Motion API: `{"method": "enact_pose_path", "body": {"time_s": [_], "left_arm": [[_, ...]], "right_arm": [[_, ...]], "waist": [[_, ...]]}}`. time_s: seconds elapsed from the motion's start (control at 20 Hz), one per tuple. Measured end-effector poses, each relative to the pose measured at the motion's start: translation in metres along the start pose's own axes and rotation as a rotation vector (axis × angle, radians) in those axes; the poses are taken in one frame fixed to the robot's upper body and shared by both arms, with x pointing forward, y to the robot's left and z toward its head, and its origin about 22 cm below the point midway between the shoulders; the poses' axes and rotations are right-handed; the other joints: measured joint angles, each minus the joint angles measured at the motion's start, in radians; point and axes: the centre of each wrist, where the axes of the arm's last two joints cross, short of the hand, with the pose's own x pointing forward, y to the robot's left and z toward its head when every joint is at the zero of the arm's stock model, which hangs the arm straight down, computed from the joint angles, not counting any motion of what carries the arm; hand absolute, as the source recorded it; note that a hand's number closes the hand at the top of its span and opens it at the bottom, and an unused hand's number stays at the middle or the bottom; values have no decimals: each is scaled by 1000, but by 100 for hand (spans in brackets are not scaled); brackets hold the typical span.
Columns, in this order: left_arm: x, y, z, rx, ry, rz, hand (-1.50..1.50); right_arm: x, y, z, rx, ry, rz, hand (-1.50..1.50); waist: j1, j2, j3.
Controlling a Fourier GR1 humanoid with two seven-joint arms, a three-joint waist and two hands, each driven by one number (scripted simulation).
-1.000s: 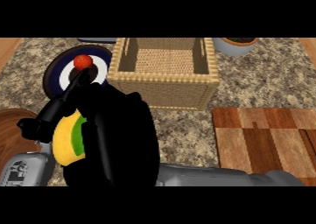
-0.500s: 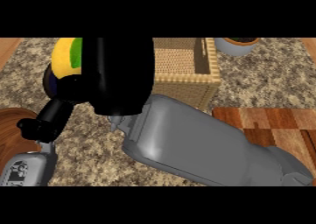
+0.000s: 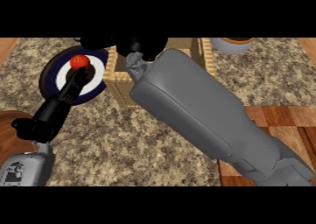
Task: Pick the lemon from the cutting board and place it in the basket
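Granite-look counter fills the view, with a wicker basket (image 3: 121, 85) at top centre as my landmark. Since half a second ago my right forearm (image 3: 205, 118) has swung further up and across, so the right hand (image 3: 135, 48) now sits over the basket's opening instead of short of it. The lemon showed yellow and green in that hand in the earlier frames; now I can't see it at all. I read this as the place step near its end, with the lemon either over the basket or just inside it, but I can't confirm which.

Right hand: dark fingers bunched above the basket, cut by the top of the view. I cannot tell if they are curled on the lemon or let go. The forearm hides most of the basket, so its inside is not visible.

Left hand (image 3: 68, 94) lies left of the basket, fingers straight and relaxed, pointing up over a blue and white plate (image 3: 57, 72) that carries a small red fruit (image 3: 79, 62), maybe a tomato. It holds nothing.

Right of the basket and lower, the wooden cutting board (image 3: 283, 127) is part covered by the forearm; no lemon on the part I see. A grey plant pot (image 3: 234, 43) sits right of the basket, cut off at the top.
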Motion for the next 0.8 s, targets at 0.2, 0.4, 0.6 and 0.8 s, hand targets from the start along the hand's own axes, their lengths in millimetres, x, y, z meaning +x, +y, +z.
{"method": "enact_pose_path", "body": {"time_s": [0.2,0.4,0.6,0.8], "left_arm": [[2,2,3,6,-2,-1,0],[-1,-1,1,9,-4,-6,0],[-1,-1,0,5,0,-7,0],[0,-2,2,0,1,-6,0]], "right_arm": [[-27,11,-12,21,58,8,150],[-55,21,-20,9,65,15,150],[-80,28,-27,-31,43,35,150],[-99,34,-34,-83,18,53,150]], "waist": [[-5,0,1],[-9,1,1],[-10,1,1],[-7,1,1]]}}
